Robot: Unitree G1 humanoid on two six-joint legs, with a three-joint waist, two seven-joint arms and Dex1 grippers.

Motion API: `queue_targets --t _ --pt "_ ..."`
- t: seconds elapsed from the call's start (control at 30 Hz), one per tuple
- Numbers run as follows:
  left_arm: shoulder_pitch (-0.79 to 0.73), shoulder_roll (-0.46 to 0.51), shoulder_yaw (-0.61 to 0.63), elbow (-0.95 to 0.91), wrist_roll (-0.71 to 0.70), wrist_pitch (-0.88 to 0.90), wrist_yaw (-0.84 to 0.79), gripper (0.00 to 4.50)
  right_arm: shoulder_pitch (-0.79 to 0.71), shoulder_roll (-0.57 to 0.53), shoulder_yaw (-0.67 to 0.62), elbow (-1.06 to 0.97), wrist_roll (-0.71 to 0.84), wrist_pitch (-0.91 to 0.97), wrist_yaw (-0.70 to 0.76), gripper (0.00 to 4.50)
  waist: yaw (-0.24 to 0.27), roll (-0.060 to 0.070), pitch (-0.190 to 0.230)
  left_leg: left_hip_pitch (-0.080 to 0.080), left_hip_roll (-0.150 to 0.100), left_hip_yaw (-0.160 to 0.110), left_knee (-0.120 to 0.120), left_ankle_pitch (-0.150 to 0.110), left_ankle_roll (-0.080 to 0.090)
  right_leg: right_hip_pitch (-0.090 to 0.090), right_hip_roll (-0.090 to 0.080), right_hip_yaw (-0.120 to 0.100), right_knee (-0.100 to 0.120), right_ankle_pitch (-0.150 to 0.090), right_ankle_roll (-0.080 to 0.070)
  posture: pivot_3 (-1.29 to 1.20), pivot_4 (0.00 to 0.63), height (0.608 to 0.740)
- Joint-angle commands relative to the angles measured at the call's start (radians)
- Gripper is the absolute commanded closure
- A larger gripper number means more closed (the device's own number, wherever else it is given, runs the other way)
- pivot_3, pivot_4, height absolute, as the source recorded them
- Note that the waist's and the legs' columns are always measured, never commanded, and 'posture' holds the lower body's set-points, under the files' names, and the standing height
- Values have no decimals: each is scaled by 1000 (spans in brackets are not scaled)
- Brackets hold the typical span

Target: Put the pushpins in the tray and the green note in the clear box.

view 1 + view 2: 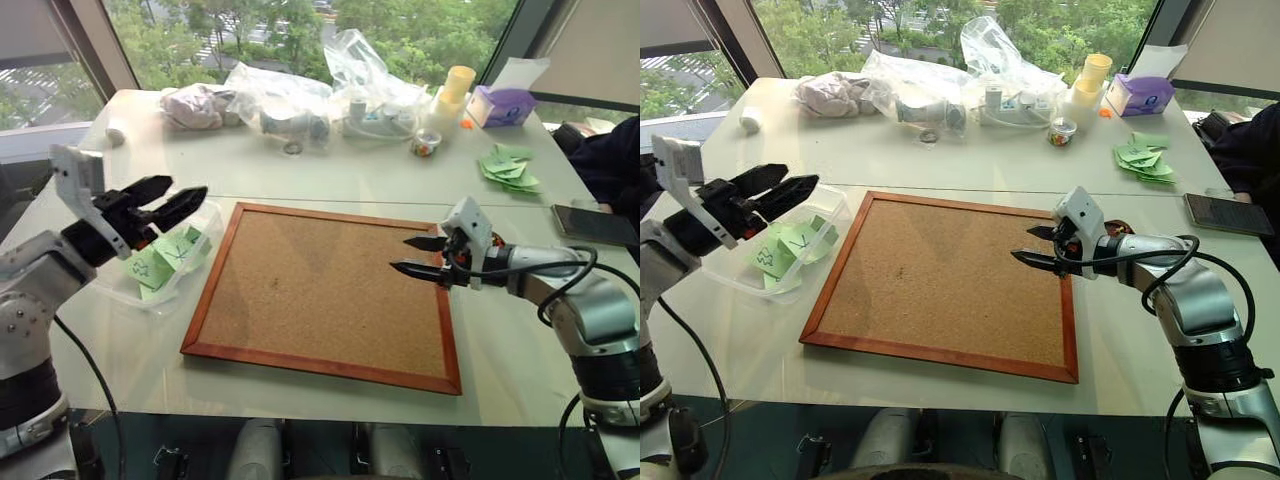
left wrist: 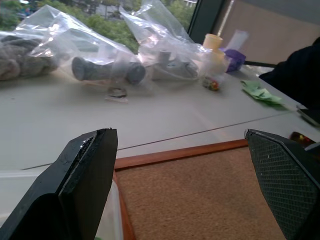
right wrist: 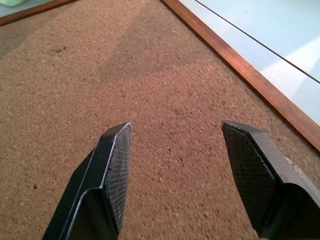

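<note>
The left gripper [image 1: 172,202] is hovering with its fingers [image 2: 82,187] spread wide and nothing between them. Just beneath and behind those tips the clear box [image 1: 205,262] is sitting on the tabletop [image 1: 330,165], beside the cork board [image 1: 325,295] at its left edge. Green slips are lying inside it, and one marked slip, which I take for the green note [image 1: 150,268], is resting flat among them. It is thin paper, so it will be feather-light, limp and easy to crease; should it need moving, pinching a free edge or corner looks better than pressing on its face.

The right gripper [image 1: 420,256] is poised over the right edge of the board, its fingers [image 3: 112,170] standing moderately apart and empty, tips pointing across the bare cork. Just behind that wrist something reddish is peeking out, probably the tray [image 1: 1124,228], though it is mostly hidden. I cannot make out any pushpins; they would be tiny, hard and slippery, best nipped by the head. Further off, a heap of plain slips [image 1: 508,168] is lying near a phone [image 1: 594,224].
</note>
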Motion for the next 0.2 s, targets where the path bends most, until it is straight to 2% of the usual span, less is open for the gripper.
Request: queue_targets --t 0.03,0.2 --pt "-8 14 -125 -24 23 -38 -85 65 37 -31 -43 -59 2 -5 -3 1580 0 0 0 0 0 0 0 0 0 0 0 0 0 0 0 0 150 740" --pt "34 31 -303 18 115 -109 -212 65 88 -40 -78 -111 18 14 -25 1580 -1 0 0 0 0 1 0 0 0 0 1 0 0 0 0 0 150 740"
